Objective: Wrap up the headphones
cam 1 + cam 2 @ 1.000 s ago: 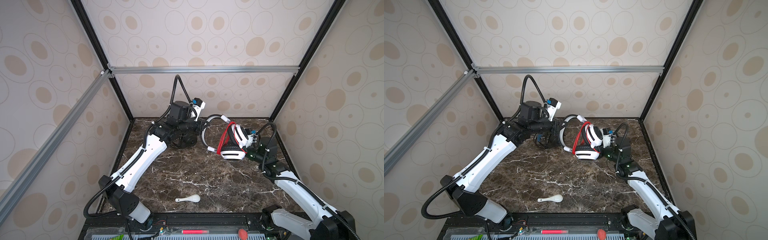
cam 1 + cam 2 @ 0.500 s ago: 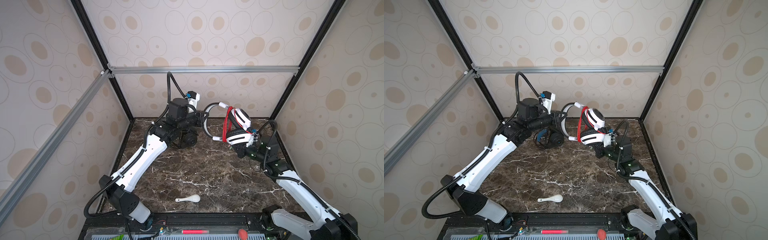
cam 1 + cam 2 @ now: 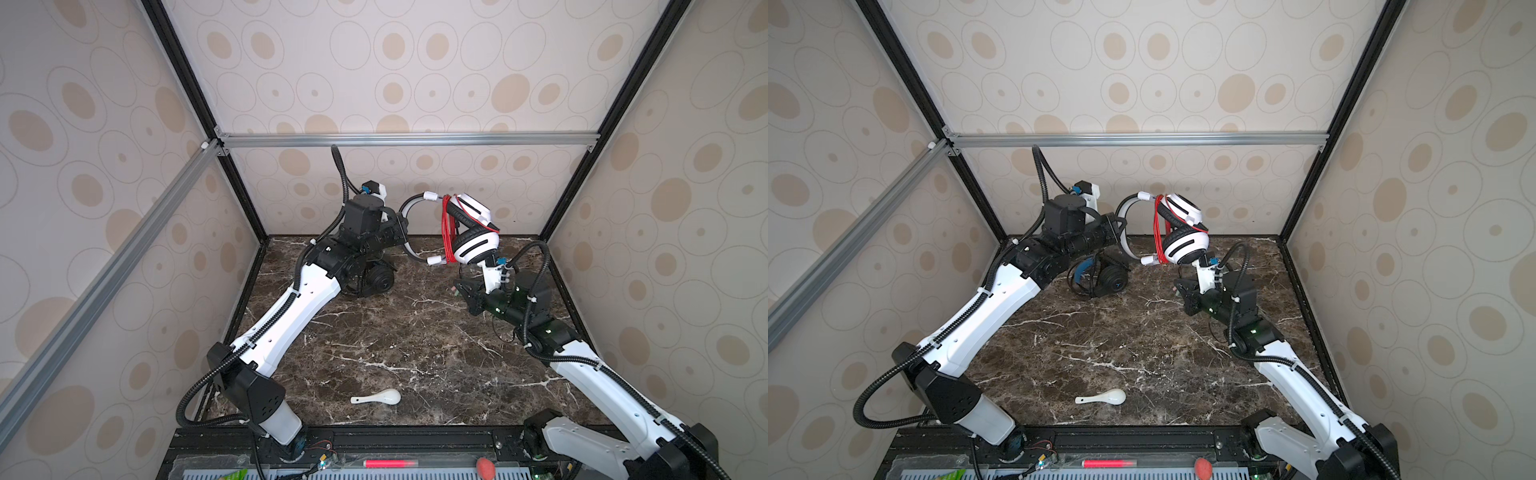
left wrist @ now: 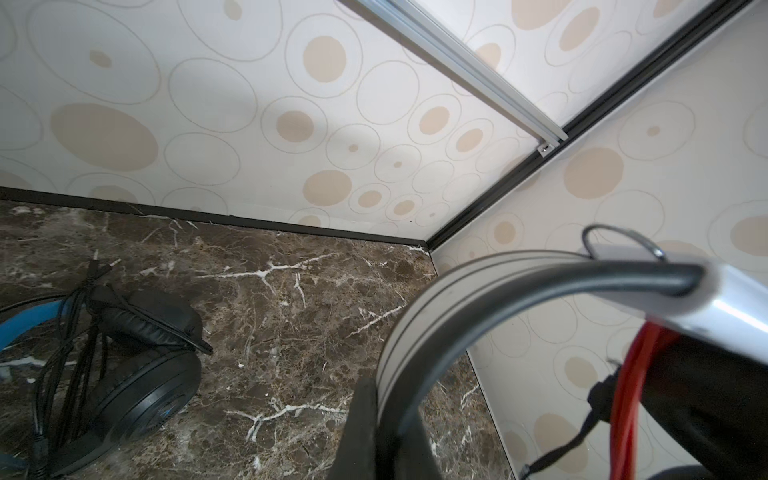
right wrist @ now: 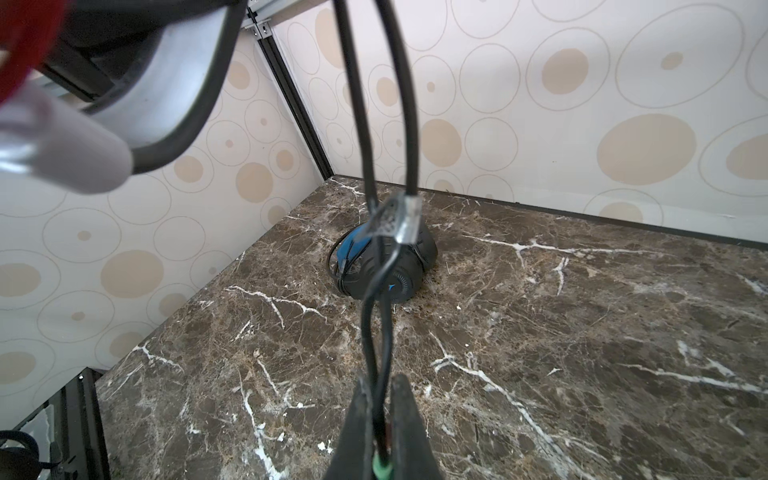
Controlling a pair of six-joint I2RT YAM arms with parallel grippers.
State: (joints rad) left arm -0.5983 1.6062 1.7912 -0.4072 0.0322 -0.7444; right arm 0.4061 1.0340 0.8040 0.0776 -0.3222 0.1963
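- Our left gripper [image 3: 401, 227] pinches the white headset's [image 3: 475, 249] headband [image 4: 478, 276].
- Our right gripper [image 5: 380, 399] pinches its black cord [image 5: 360, 124].
- The black headset [image 3: 1111, 279] lies near the table's [image 3: 1142, 353] back edge.

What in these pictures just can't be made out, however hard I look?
- Black headphones: in a top view, mostly hidden behind the left arm.
- Left gripper: left wrist view, cut off by the bottom edge, behind the white headphones' headband.
- Black cord in the right gripper: where it leads is cut off by the top edge of the right wrist view.
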